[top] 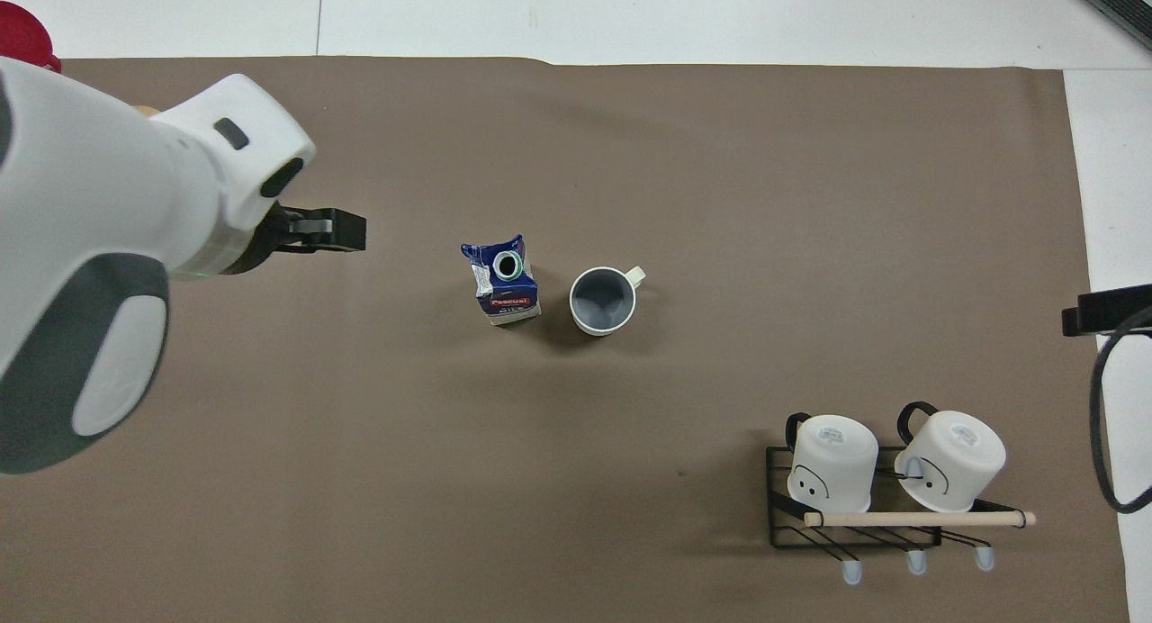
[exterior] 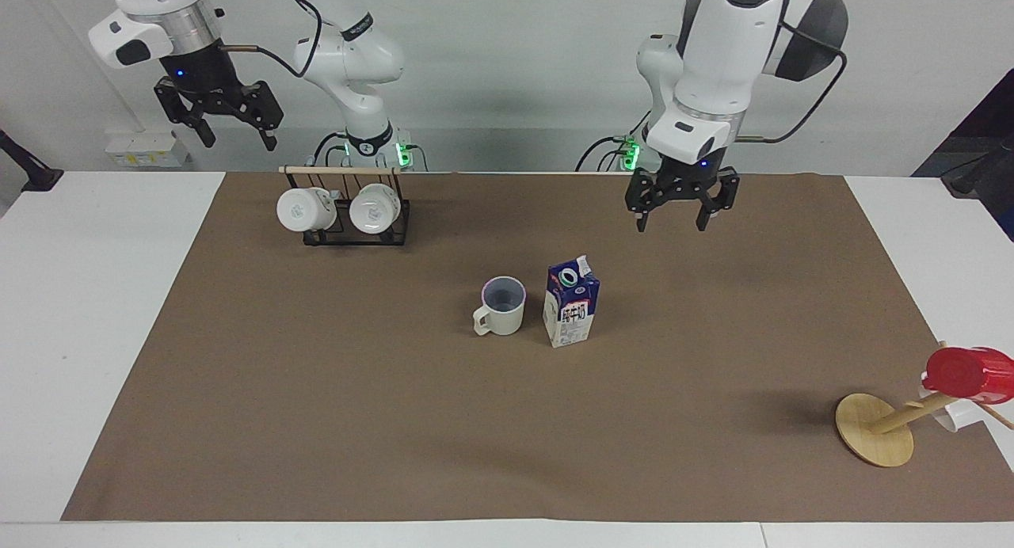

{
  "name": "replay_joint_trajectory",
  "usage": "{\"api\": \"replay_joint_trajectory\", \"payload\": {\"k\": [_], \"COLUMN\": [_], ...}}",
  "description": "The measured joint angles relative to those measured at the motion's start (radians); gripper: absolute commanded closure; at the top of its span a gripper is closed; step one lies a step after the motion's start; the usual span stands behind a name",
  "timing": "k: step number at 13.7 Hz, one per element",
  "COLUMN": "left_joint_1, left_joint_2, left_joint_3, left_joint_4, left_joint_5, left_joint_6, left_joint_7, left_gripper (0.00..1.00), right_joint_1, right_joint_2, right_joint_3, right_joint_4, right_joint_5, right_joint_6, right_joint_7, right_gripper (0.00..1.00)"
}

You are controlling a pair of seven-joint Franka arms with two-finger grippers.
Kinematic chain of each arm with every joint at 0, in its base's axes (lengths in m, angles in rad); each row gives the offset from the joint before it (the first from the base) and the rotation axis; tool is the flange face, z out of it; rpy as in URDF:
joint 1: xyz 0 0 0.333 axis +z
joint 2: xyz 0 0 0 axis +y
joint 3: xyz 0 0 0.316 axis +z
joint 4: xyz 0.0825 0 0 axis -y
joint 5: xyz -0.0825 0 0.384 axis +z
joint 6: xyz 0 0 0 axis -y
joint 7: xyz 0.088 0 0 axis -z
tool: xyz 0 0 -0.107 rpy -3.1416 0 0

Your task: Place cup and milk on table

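Centrally, cup [exterior: 504, 304] beside milk [exterior: 571, 302] on table's [exterior: 95, 294] brown mat [exterior: 396, 421].

Hidden and cut-off parts

In the overhead view the left arm's blurred white body covers the left claw [top: 337, 230], so only a dark tip shows, along with the wooden stand and the white cup on it. The right claw [top: 1105, 310] is cut by the frame edge there. The facing view crops the red cup's far end [exterior: 968, 374].
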Motion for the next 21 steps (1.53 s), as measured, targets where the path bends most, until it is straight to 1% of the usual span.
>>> {"api": "replay_joint_trajectory", "payload": {"k": [3,5,9,12,21], "left_joint_1": [0.127,0.207,0.299,0.314,0.314], "left_joint_2": [-0.029,-0.051,-0.058,-0.058,-0.059], "left_joint_3": [0.008,0.012,0.014,0.014,0.010], "left_joint_4": [0.002,0.020,0.097,0.135,0.141], "left_joint_5": [-0.022,-0.034,-0.036,-0.037,-0.037], "left_joint_6": [-0.021,-0.067,-0.178,-0.237,-0.274], "left_joint_7": [0.152,0.258,0.338,0.368,0.381], "left_gripper": [0.00,0.00,0.00,0.00,0.00], "right_joint_1": [0.000,0.000,0.000,0.000,0.000], "right_joint_2": [0.000,0.000,0.000,0.000,0.005], "right_joint_3": [0.000,0.000,0.000,0.000,0.000], "right_joint_4": [0.000,0.000,0.003,0.008,0.008], "right_joint_5": [-0.001,-0.002,-0.002,-0.002,-0.001], "right_joint_6": [0.000,0.000,0.003,0.004,0.004], "right_joint_7": [0.000,0.000,0.001,0.004,0.005], "right_gripper": [0.00,0.00,0.00,0.00,0.00]}}
